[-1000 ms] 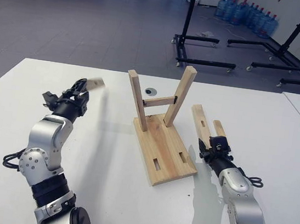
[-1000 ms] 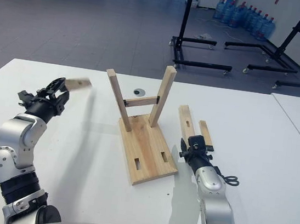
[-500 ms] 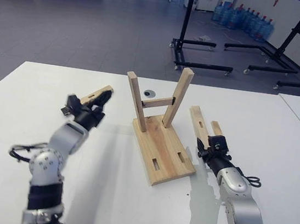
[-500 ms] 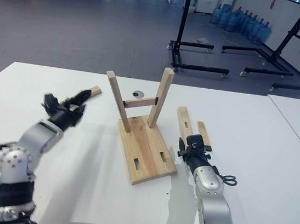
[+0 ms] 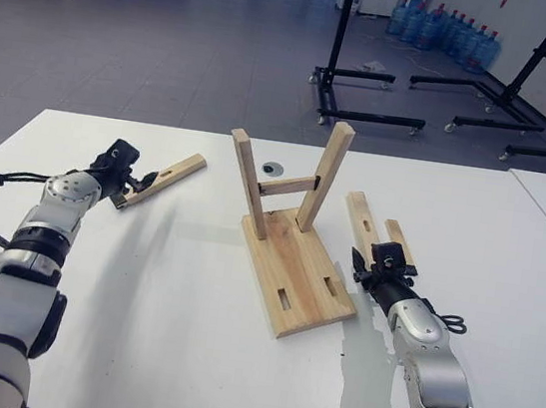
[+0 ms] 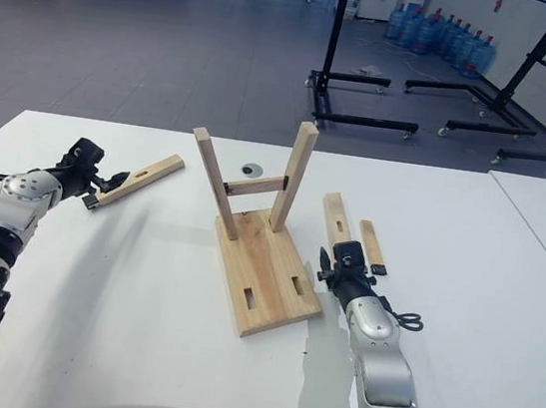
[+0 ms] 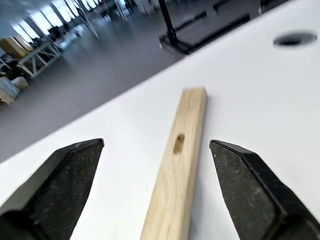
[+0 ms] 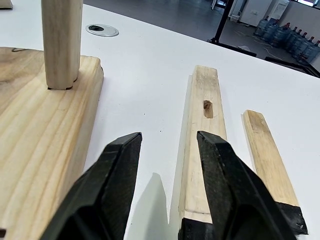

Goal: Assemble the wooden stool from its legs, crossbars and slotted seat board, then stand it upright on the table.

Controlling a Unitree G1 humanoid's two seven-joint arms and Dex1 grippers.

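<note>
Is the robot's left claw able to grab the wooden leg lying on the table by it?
Probably yes. The left gripper is open, with the wooden leg lying flat between its fingers and nothing in the way.

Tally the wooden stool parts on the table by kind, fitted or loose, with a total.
Seat board: 1
Legs: 4 (two standing in the board; two lying loose)
Crossbars: 2 (one fitted between the standing legs; one loose)
Total: 7

One seat board (image 5: 299, 273) is counted. Four legs are seen: two upright legs (image 5: 251, 183) (image 5: 325, 176) and two loose legs (image 5: 164, 179) (image 5: 362, 226). Two crossbars are counted, one fitted crossbar (image 5: 288, 186) and one loose crossbar (image 5: 398, 243).
</note>
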